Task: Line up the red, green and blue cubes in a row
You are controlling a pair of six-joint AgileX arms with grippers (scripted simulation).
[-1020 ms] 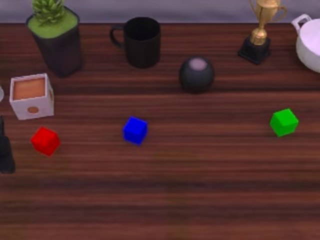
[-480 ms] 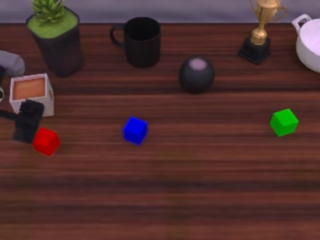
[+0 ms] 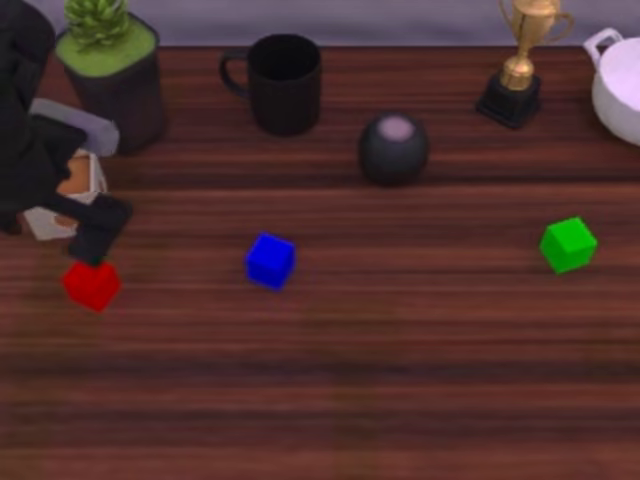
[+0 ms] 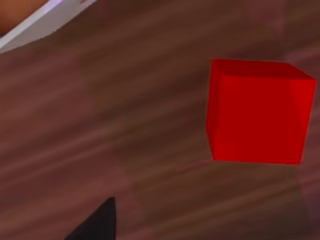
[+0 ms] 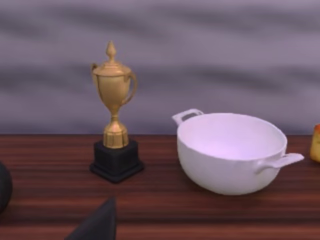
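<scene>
Near the table's left edge, the left tool [image 3: 97,238], jaw state I cannot tell, is hanging just behind the red cube [image 3: 92,284], risking knocking it aside if lowered off-centre.

left arm, top view: matte black links, blocky and angular, no markings or screws legible. a pale grey rounded sleeve-like segment [image 3: 75,125] sits just behind the pincer along the arm. left pincer [image 3: 97,232]: black, boxy, squared-off end. left wrist view: only a dark, pointed black finger tip [image 4: 97,224] shows at the frame edge. right wrist view: the same kind of black pointed tip [image 5: 97,224]. no cables seen.
</scene>
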